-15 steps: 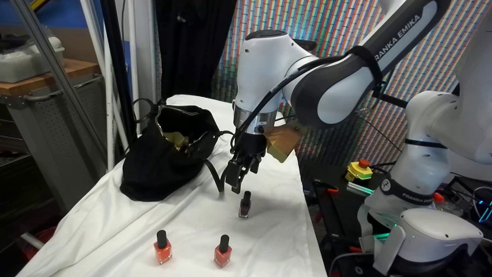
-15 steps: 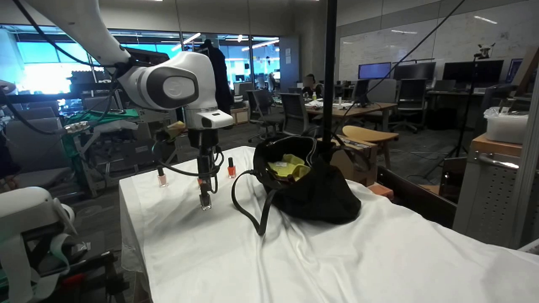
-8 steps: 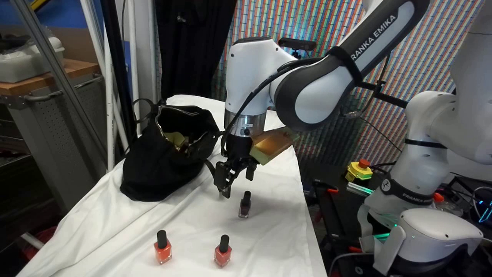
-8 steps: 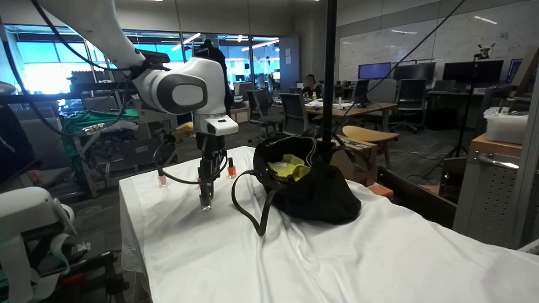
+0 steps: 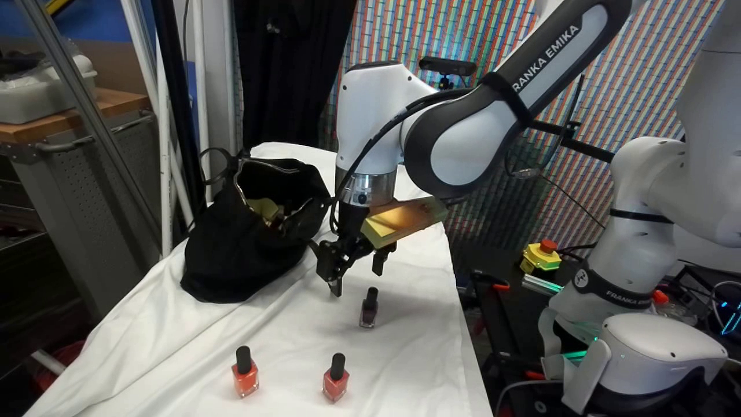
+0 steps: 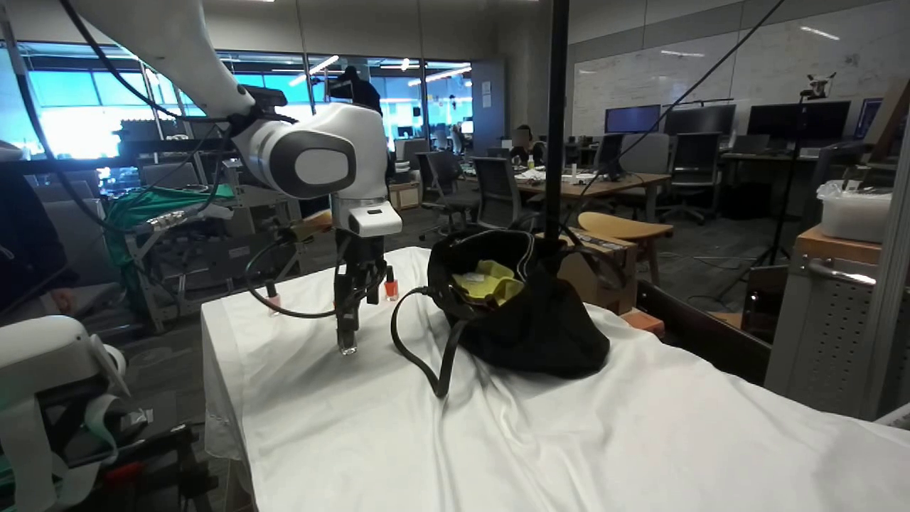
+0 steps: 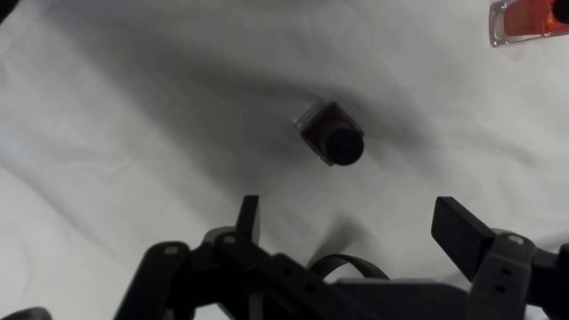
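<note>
Hand (image 7: 347,206) splayed nr 1 dark btl (image 7: 333,135), w/ 2 red btls (image 5: 246,381) (image 5: 336,386), 1 pink btl (image 6: 275,299), 1 bag (image 5: 234,255).

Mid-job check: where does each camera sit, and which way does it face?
An exterior view: raised near two red-orange bottles, facing along the white cloth; arm and gripper show.
An exterior view: near the cloth's opposite end, facing back past the black bag toward an office desk; arm and gripper show.
Wrist view: on the wrist, facing down at the dark bottle; gripper fingers show, apart.
Both exterior views share the bag, arm and gripper.
</note>
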Available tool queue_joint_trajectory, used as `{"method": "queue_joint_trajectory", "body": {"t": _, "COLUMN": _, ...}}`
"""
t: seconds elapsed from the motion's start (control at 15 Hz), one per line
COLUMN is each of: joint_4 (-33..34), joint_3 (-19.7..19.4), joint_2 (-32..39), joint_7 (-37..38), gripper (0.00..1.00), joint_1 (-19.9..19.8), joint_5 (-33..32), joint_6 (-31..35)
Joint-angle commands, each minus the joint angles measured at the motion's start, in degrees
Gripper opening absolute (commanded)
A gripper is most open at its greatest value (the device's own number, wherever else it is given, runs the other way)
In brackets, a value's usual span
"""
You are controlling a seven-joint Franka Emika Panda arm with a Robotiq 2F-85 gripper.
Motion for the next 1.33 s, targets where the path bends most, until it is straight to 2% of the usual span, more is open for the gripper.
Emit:
{"method": "queue_joint_trajectory", "body": {"t": 0.0, "joint_4": 0.62, "joint_3": -0.59, "joint_2": 0.64, "joint_7": 3.29, "gripper": 1.0, "joint_1": 0.87, "joint_5": 2.17, "joint_6": 0.43}}
{"method": "queue_joint_trajectory", "body": {"t": 0.67, "joint_4": -1.59, "joint_3": -0.48, "joint_2": 0.96, "joint_7": 9.65, "gripper": 1.0, "joint_1": 0.75, "joint_5": 6.88, "joint_6": 2.53}}
{"method": "queue_joint_trajectory", "body": {"t": 1.27, "joint_4": -4.98, "joint_3": -0.2, "joint_2": -0.04, "joint_7": 11.39, "gripper": 1.0, "joint_1": 0.93, "joint_5": 9.54, "joint_6": 4.78}}
